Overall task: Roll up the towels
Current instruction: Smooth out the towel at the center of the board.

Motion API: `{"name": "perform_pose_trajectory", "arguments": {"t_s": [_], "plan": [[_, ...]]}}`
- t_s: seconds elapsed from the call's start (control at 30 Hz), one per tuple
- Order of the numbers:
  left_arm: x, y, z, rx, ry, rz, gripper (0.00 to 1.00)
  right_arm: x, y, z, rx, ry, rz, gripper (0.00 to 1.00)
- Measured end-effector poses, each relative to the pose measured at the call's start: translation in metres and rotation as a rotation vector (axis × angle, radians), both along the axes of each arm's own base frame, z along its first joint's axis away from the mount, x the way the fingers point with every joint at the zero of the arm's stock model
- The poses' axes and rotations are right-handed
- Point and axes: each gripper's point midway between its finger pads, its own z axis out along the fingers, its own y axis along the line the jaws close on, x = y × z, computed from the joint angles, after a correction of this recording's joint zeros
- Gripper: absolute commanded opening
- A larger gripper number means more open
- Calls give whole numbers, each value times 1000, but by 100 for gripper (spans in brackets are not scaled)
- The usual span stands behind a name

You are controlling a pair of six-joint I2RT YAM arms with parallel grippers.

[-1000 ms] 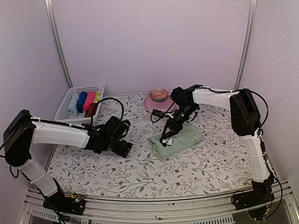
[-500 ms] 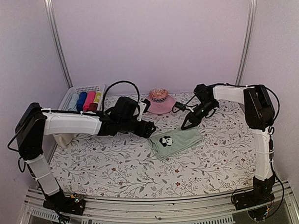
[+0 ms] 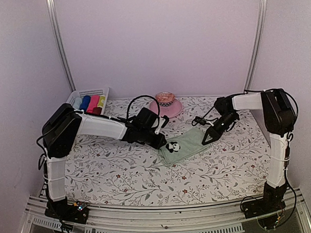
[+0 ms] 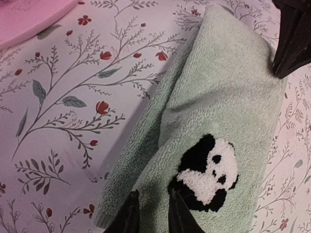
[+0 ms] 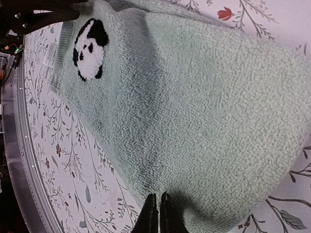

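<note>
Floral cloth covers the table [image 3: 121, 174], and your green towel [image 3: 187, 145] lies on it right of centre, folded into a flat strip with no turn of a roll started, so I judge its rolling is all ahead of you. At the back left the basket [image 3: 90, 90] holds bright rolls, with a dark red towel [image 3: 97, 111] at its near corner, too small to tell whether it is rolled. The green towel's long axis runs on a diagonal, from near-left to far-right; its panda end points at the left arm and its plain end at the right arm. Your left claw [image 4: 153, 213] sits at the panda end, its fingers close together but still part open over the cloth, pinching nothing. Your right claw [image 5: 158, 211] is at the opposite end with fingers pressed together at the towel's rim; whether any cloth is caught there, you cannot tell from these views.
</note>
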Motion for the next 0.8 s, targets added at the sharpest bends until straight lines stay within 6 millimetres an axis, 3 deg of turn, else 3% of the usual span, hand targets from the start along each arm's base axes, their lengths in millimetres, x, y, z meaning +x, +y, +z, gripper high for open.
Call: {"name": "perform_pose_trajectory", "arguments": {"t_s": [0.33,0.37,0.47,0.53,0.63,0.8], "plan": [[7,9,-26,107,0,14,24,-7,-16,-17,-49,26,-20,6],[8,10,-26,115,-4,15,28,-8,-16,-18,-52,26,-20,6],[11,14,-26,139,-19,22,50,-8,-17,-17,-53,26,-14,6],[12,17,-27,157,-27,26,59,-10,-17,-15,-54,33,-6,6],[15,22,-26,180,-42,32,66,-1,-13,2,-40,13,3,6],[19,25,1,176,-93,42,65,49,1,53,11,-155,-6,6]]}}
